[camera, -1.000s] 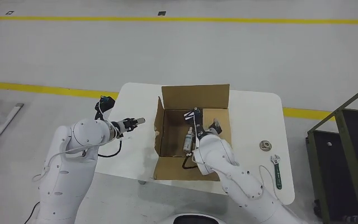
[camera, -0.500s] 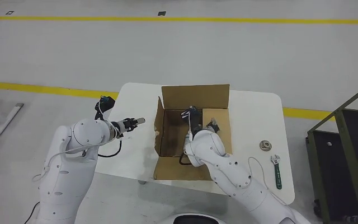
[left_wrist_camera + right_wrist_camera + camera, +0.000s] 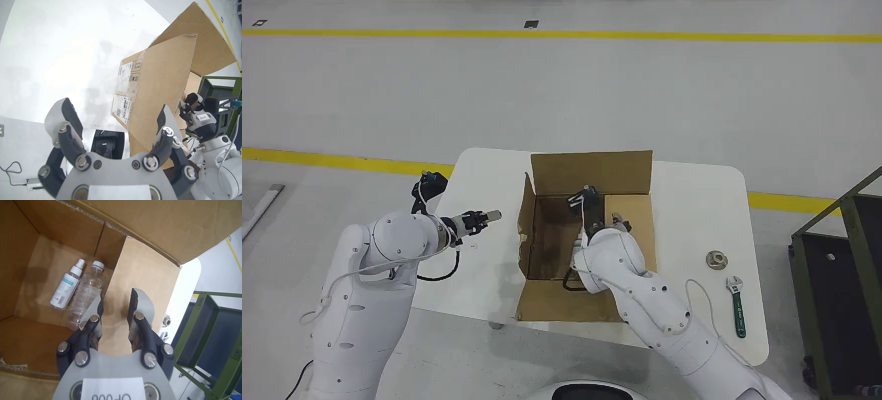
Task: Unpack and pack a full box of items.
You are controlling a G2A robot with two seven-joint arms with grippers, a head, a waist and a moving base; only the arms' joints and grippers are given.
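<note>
Right hand (image 3: 116, 298) apart, seemingly inside box (image 3: 56, 222) with spray bottle (image 3: 66, 285), clear bottle (image 3: 87, 291); left hand (image 3: 115, 108) apart, outside.

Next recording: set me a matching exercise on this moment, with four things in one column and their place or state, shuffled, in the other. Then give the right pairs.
Things
1. spray bottle
2. clear bottle
3. wrench
4. left gripper

Place or state
A. open and empty, over the table beside the box
B. lying on the table outside the box, green handle
C. lying on the box floor, teal label
D. lying on the box floor, see-through, white cap

Pairs: 1-C, 2-D, 3-B, 4-A
</note>
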